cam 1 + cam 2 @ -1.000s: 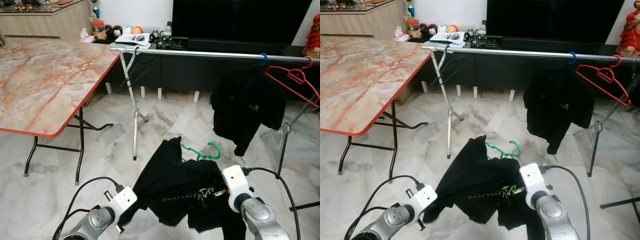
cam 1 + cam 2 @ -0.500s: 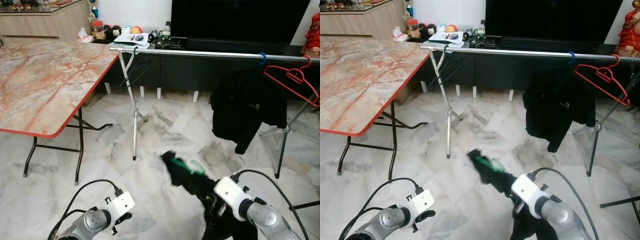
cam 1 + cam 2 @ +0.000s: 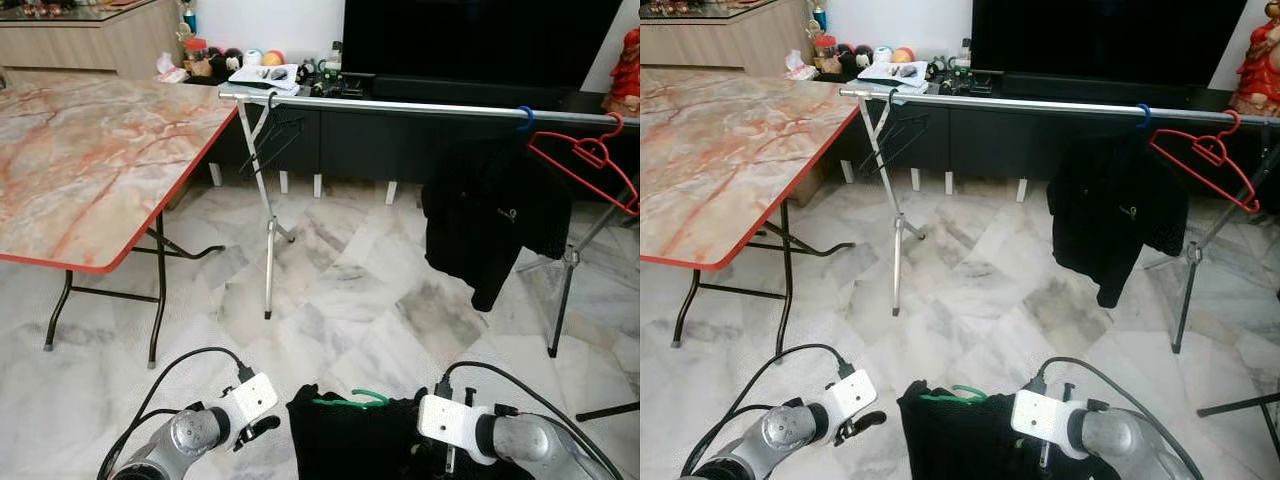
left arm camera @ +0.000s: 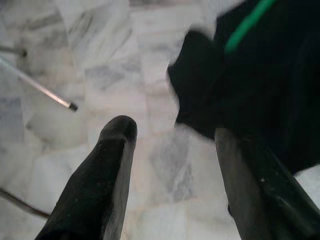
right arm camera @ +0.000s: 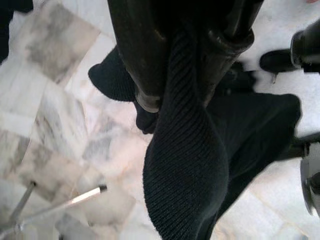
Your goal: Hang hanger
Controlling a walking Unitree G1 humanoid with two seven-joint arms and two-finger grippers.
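A marble floor [image 3: 330, 300] is spreading under a steel clothes rail [image 3: 400, 105] beside a marble-topped bench [image 3: 90, 160]. The right end effector [image 5: 180, 95] is pinching a black ribbed garment [image 3: 350, 445] draping a green hanger [image 3: 350, 401]; the left end effector [image 4: 170, 150] is hanging apart.

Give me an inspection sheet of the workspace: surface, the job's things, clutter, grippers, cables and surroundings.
Surface: marble tile floor; marble-patterned folding table on the robot's left.
Job's things: black garment on a green hanger, held low in front of the robot; clothes rail ahead carrying a black hanger, a hung black shirt and a red hanger.
Clutter: small items on the low TV cabinet behind the rail.
Grippers: right gripper shut on the garment's ribbed fabric; left gripper open, beside the garment, holding nothing.
Cables: black cable looping over the left arm, another over the right.
Surroundings: large dark TV; red figurine at far right.
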